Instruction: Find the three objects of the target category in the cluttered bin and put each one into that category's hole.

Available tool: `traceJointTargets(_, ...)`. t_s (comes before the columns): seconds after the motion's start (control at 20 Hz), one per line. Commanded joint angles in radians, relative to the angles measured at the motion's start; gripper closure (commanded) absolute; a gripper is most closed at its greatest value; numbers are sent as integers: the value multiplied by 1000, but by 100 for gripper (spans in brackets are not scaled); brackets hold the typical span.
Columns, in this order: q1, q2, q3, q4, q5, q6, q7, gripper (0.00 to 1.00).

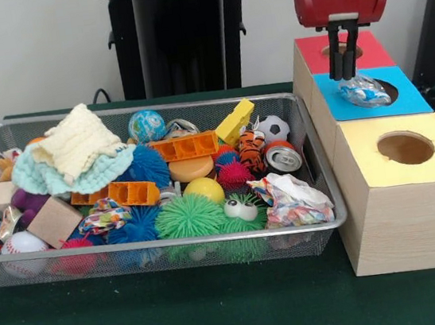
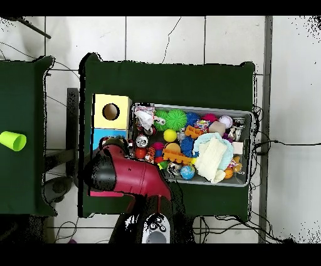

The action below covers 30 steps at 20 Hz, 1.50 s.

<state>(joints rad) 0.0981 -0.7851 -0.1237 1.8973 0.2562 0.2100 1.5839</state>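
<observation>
One tool (image 1: 348,75) grips a crinkled wrapper (image 1: 362,91) above the blue hole (image 1: 385,91).

Red arm hangs straight down, wrist vertical, gripper (image 1: 348,73) jaws pointing down and looks like they're pinched nearly together.

Front and top-down, shared bin (image 1: 309,130)

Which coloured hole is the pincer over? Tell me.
The blue-topped middle hole: the pincer hangs at its rim with a crumpled blue-white wrapper under its tips; the red and yellow holes flank it.
</observation>
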Motion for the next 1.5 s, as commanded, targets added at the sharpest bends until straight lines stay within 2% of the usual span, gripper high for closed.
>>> traceJointTargets(0.05, -26, 22, 90, 70, 14, -10, 207, 100)
traceJointTargets(0.7, -33, -11, 108, 103, 13, 17, 198, 100)
traceJointTargets(1.2, -54, -14, 126, 129, 1, -7, 187, 100)
traceJointTargets(1.5, -47, 11, 115, 112, 1, -18, 190, 100)
